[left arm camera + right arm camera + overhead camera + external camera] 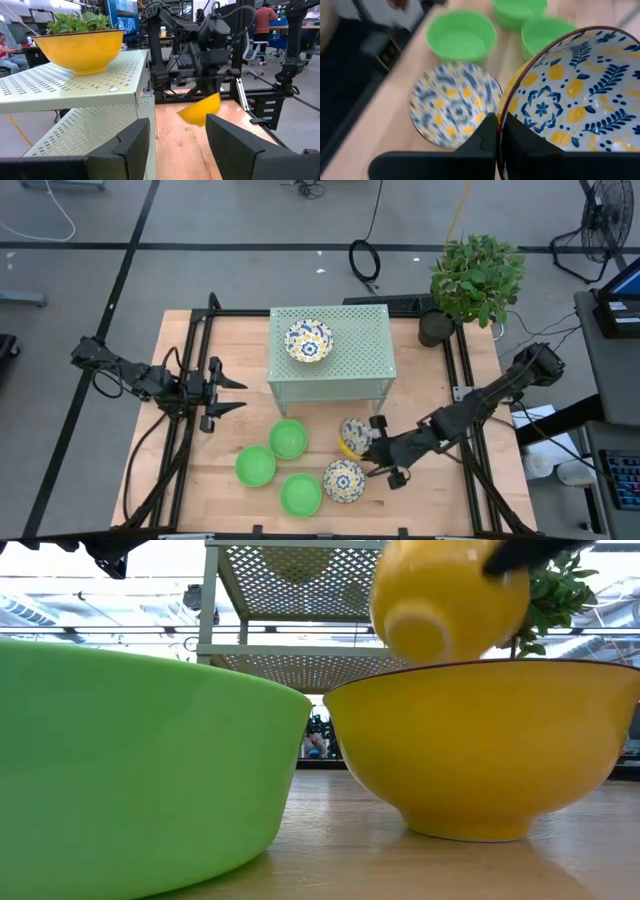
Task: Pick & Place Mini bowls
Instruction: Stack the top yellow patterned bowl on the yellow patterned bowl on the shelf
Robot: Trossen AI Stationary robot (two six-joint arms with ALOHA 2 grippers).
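Three plain green mini bowls (288, 438), (255, 465), (301, 493) stand on the table in front of the stand. One floral bowl (343, 480) stands beside them and another (309, 340) sits on top of the pale green stand (370, 350). My right gripper (372, 445) is shut on a third floral bowl (352, 435), yellow outside, near the stand's front right leg. My left gripper (225, 395) waits open, left of the stand. My right gripper pinches the floral bowl's rim (501, 125), one finger inside the bowl and one (487, 132) against its yellow outer wall. The fingers slant down from the table's right. The bowl (450, 600) is lifted clear and tipped on its side, foot toward the near edge.
A potted plant (475, 280) stands at the table's far right corner. The stand has a lower shelf (85, 135) under its top. Bare wood lies left of the green bowls and right of the stand. People sit and stand in the room beyond (262, 22).
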